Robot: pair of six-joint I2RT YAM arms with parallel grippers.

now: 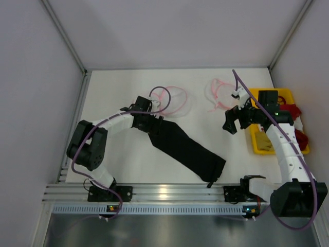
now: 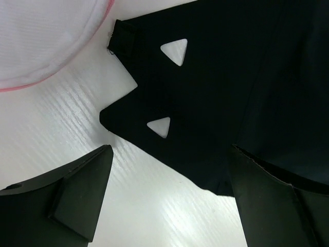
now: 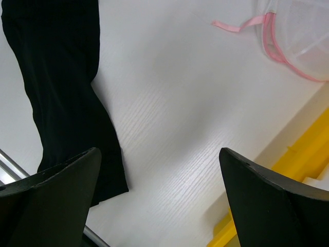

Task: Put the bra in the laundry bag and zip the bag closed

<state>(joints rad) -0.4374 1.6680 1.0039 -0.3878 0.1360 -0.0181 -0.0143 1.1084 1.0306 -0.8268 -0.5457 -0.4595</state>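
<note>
The black bra [image 1: 187, 149] lies stretched out diagonally on the white table, from the middle left towards the front rail. My left gripper [image 1: 152, 123] is open just above the bra's upper left end. In the left wrist view the bra's pointed wing [image 2: 205, 92] lies just ahead of the open gripper [image 2: 170, 157], with nothing held. The laundry bag [image 1: 174, 100], white mesh with pink trim, lies just behind that end and shows in the left wrist view [image 2: 41, 36]. My right gripper [image 1: 231, 123] is open and empty, above bare table right of the bra [image 3: 56, 77].
A second mesh bag [image 1: 222, 92] with a loose pink strap lies at the back right, also in the right wrist view [image 3: 300, 36]. A yellow tray [image 1: 256, 139] holding red garments [image 1: 294, 110] stands at the right edge. The metal rail [image 1: 164, 193] runs along the front.
</note>
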